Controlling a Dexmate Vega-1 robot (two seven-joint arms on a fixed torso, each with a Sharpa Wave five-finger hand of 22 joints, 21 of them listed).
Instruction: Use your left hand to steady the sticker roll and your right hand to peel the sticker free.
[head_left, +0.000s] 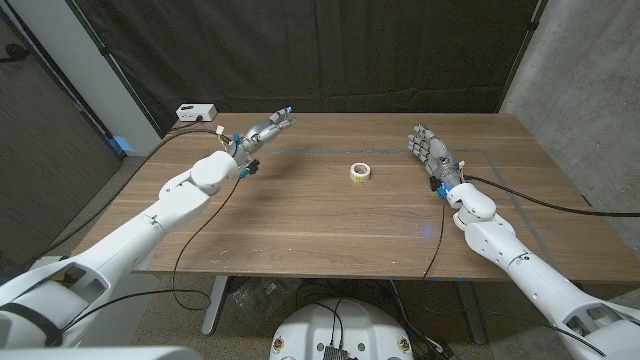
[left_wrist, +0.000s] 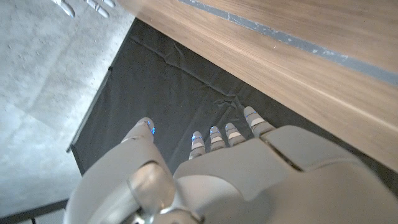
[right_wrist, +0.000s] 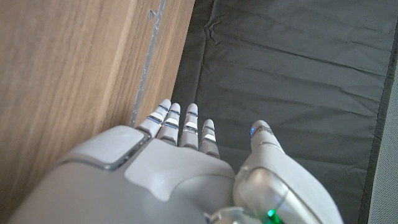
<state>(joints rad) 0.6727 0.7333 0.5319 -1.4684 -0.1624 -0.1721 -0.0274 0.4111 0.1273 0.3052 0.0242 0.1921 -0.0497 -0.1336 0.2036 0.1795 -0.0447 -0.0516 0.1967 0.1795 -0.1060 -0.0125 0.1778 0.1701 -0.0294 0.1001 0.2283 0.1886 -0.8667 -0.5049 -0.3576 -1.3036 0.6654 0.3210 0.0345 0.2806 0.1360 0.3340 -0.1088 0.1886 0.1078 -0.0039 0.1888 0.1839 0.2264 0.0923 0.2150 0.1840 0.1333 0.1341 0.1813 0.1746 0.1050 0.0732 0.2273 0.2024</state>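
Note:
A small white sticker roll (head_left: 360, 172) with a yellow mark on it sits on the wooden table (head_left: 330, 215), near the middle. My left hand (head_left: 265, 130) hovers at the far left of the table, fingers straight and apart, holding nothing. My right hand (head_left: 424, 147) is raised at the far right, fingers straight, also holding nothing. Both hands are well apart from the roll. The left wrist view shows the back of my left hand (left_wrist: 249, 168) with fingers extended. The right wrist view shows my right hand (right_wrist: 180, 162) the same way.
A white box (head_left: 196, 112) sits at the table's far left corner. Black curtain (head_left: 300, 50) hangs behind the table. Cables run along both arms. Faint tape lines (head_left: 500, 160) mark the tabletop on the right.

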